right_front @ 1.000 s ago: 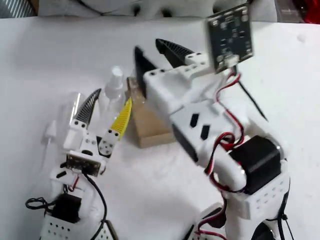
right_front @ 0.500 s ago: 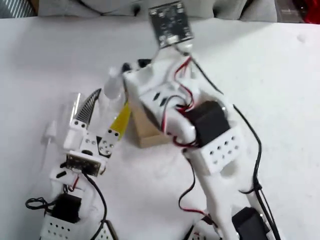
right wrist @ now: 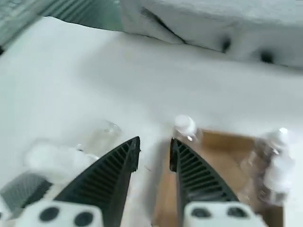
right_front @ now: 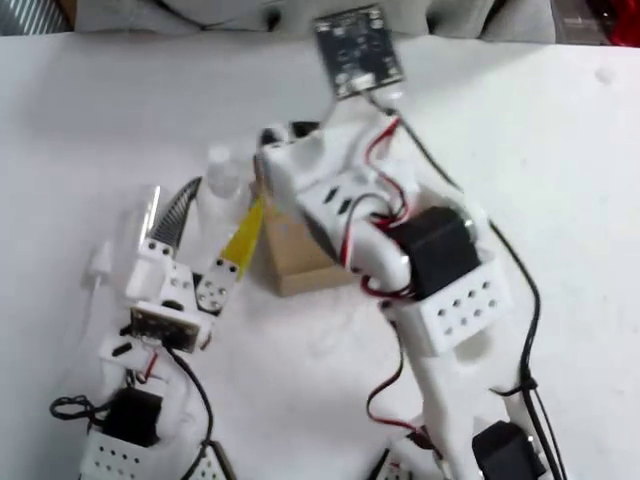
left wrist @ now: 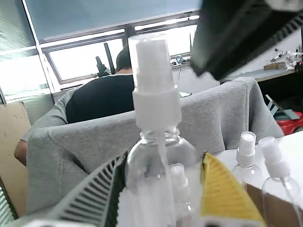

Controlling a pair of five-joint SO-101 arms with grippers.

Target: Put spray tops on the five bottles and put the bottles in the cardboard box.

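Pinching an upright bottle (right_front: 222, 180) between its black finger and its yellow finger (left wrist: 222, 198), the left gripper (right_front: 224, 195) sits low over the white table (right_front: 120, 90), just beside the cardboard box (right_front: 305, 262). That bottle already wears a white spray top (left wrist: 154, 80) and stands outside the box, close to its edge. The right gripper (right wrist: 155, 142) hangs over the box's far end, its two black fingers a little apart with nothing between them. Inside the box the right wrist view shows three boxed bottles with tops on, one (right wrist: 185, 127) at the corner nearest the fingers and two together at the other side. On the table past the left gripper, away from the box, lie a clear uncapped bottle (right_front: 148, 212) and a loose spray top (right_front: 100, 262), near each other
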